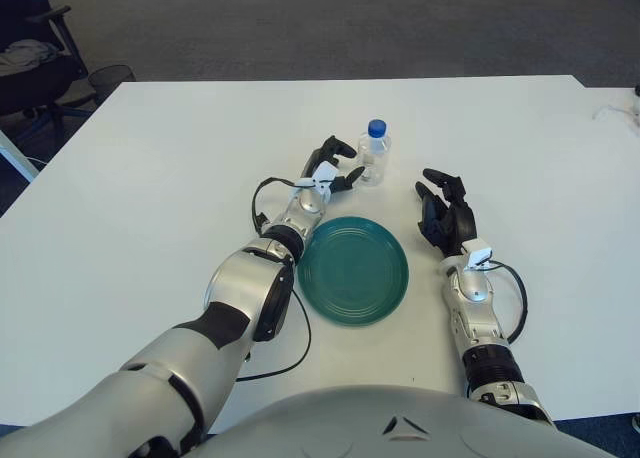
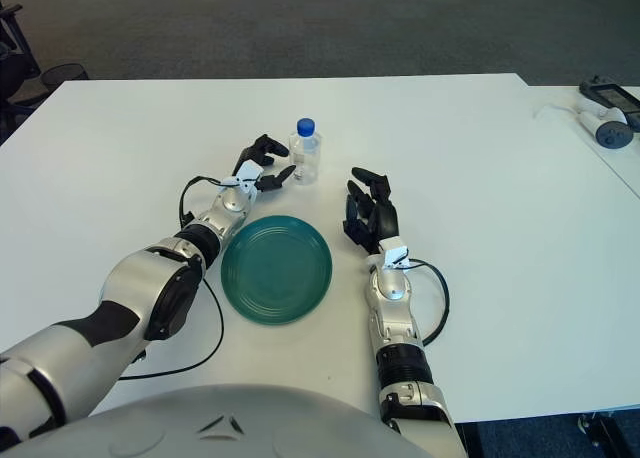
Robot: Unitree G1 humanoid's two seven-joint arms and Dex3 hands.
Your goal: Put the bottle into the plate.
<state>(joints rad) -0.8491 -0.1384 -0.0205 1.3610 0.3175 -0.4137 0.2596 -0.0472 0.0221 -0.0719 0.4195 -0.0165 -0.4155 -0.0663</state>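
Nearest you, the green plate (image 1: 353,269) lies bare on the white table (image 1: 150,178), so nothing has been placed yet and the main part of the job is still ahead. Just right of the plate, your right hand (image 1: 447,218) shows idle with its fingers loosely spread, gripping nothing. Beyond the plate's far left rim, your left hand (image 1: 333,168) is at the bottle (image 1: 374,153), fingers spread around its left side; whether they already touch it you cannot tell, but they are not yet pressed onto it. The bottle stands upright on the table, blue cap up, just past the plate's far edge. You have the reach done at most; the grasp, lift, carry nearward and set-down all remain.
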